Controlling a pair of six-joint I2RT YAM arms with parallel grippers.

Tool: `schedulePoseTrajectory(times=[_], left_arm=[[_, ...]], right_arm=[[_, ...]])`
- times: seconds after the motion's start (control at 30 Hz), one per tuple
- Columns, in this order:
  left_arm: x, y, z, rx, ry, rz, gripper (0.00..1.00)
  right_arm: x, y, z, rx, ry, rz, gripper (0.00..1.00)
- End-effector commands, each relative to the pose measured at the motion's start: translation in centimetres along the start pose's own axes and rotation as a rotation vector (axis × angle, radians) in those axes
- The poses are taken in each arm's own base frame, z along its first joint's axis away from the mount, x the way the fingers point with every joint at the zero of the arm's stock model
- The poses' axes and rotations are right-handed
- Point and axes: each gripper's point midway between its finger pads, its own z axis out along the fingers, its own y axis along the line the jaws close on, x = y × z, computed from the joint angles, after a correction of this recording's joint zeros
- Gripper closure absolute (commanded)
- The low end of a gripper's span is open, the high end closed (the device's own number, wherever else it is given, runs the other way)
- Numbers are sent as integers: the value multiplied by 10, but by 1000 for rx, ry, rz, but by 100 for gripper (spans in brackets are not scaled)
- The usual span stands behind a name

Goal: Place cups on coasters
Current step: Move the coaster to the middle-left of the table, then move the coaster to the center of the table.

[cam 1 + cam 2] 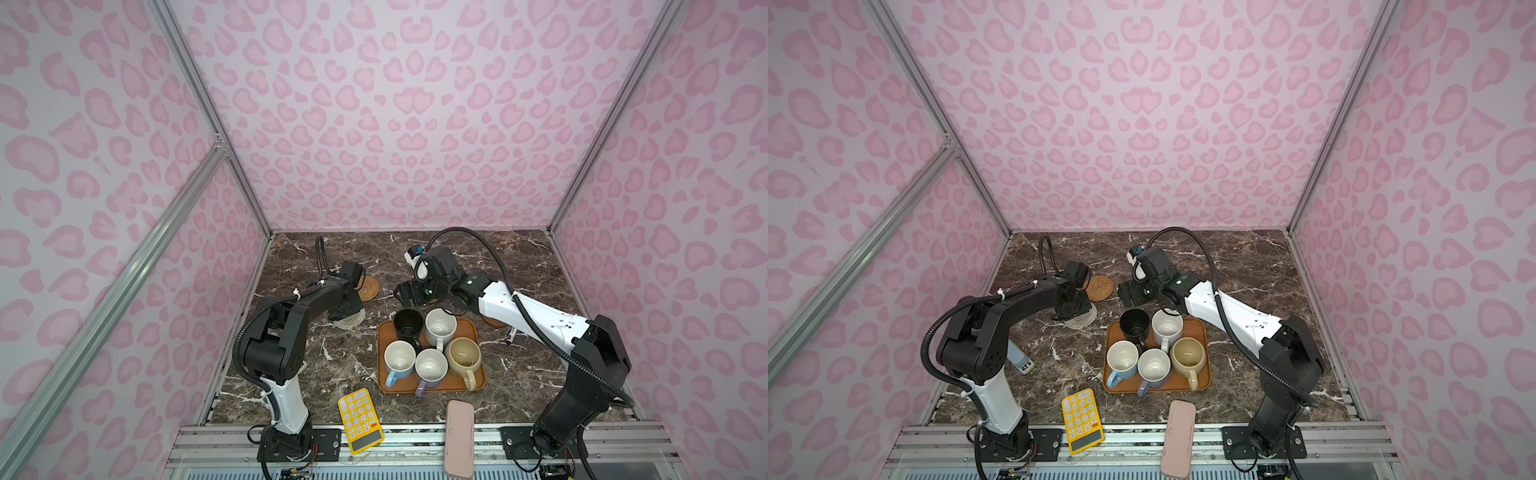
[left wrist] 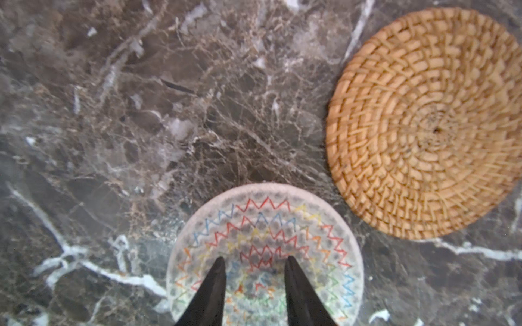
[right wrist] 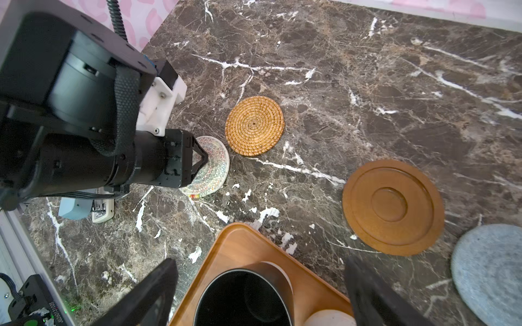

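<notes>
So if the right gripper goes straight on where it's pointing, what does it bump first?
Probably the black handled mug on the orange-brown rectangular tray: the right gripper points down at it, open fingers either side of its rim. How far above it hangs is unclear.

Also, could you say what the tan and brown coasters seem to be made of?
The tan coaster looks like coiled rattan, matte: a stitched spiral weave shows. The brown coaster is probably smooth, satin-finished wood, with turned concentric rings.

Five mugs [image 1: 431, 365] stand on the tray [image 1: 466, 327]. Behind its left corner lies the woven coaster [image 1: 351, 322], with the rattan coaster [image 1: 370, 287] just behind that. The calculator [image 1: 359, 419] lies before the tray.
</notes>
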Motion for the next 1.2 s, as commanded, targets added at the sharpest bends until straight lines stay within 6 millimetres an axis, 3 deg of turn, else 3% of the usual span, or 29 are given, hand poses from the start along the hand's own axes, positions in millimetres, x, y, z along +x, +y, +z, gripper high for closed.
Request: schedulePoseTrajectory(times=[0.0,0.37,0.53,0.73,0.83,0.9,1.03,1.17], left_arm=[[-6,8,4,-51,0,-4,62],[-35,-6,11,-48,0,-9,62],[-52,-15,-1,-23,-35,-14,62],[-74,-23,-31,33,-93,-27,46],[-90,-44,-56,156,-145,-28,30],[-98,-62,-65,237,-151,-9,27],[-103,-85,-57,221,-109,55,39],[-98,-102,-35,221,-60,75,42]], right_arm=[[8,-7,4,-3,24,26,7],[14,-13,8,-13,55,69,9],[11,-14,5,-12,49,71,9],[5,-16,1,-7,40,69,8],[3,-22,-1,-4,31,81,8],[1,-27,0,-9,25,107,7],[-2,-41,-1,-3,14,160,7],[-1,-49,-2,25,22,176,5]])
